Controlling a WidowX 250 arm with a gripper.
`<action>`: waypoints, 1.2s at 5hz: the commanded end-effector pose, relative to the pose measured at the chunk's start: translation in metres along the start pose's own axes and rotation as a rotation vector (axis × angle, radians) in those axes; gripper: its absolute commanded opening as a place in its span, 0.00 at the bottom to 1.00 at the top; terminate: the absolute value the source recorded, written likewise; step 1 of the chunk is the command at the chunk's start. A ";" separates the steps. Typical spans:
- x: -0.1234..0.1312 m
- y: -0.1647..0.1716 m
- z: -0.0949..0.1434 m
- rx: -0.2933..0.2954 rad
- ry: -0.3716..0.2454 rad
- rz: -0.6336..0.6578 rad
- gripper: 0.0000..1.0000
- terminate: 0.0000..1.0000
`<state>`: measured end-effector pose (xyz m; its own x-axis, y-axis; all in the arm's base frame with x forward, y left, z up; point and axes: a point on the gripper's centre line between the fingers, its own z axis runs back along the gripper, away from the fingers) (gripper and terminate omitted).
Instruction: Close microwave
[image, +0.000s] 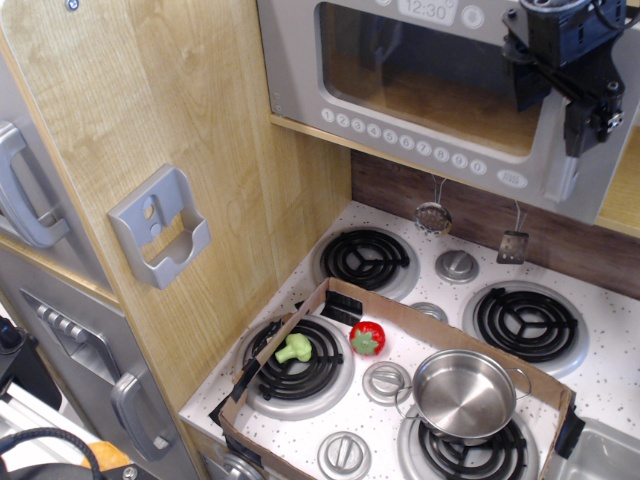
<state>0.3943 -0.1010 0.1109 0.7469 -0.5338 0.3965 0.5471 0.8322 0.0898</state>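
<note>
Nearest you, a steel pot (463, 393), a red strawberry (367, 338) and a green broccoli piece (294, 348) sit in a cardboard tray (400, 314) on the stovetop. Above them is the microwave (420, 100): grey door, dark window showing the wooden cavity, white number buttons below. Your gripper (580, 110) sits at its right edge; it is open and grips nothing.
</note>
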 end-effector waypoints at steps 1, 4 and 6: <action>0.027 -0.001 0.027 0.035 -0.068 -0.036 1.00 0.00; 0.023 -0.004 0.028 0.030 -0.061 -0.057 1.00 0.00; 0.023 -0.004 0.028 0.030 -0.061 -0.057 1.00 0.00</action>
<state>0.4012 -0.1014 0.1196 0.7223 -0.5580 0.4085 0.5653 0.8167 0.1159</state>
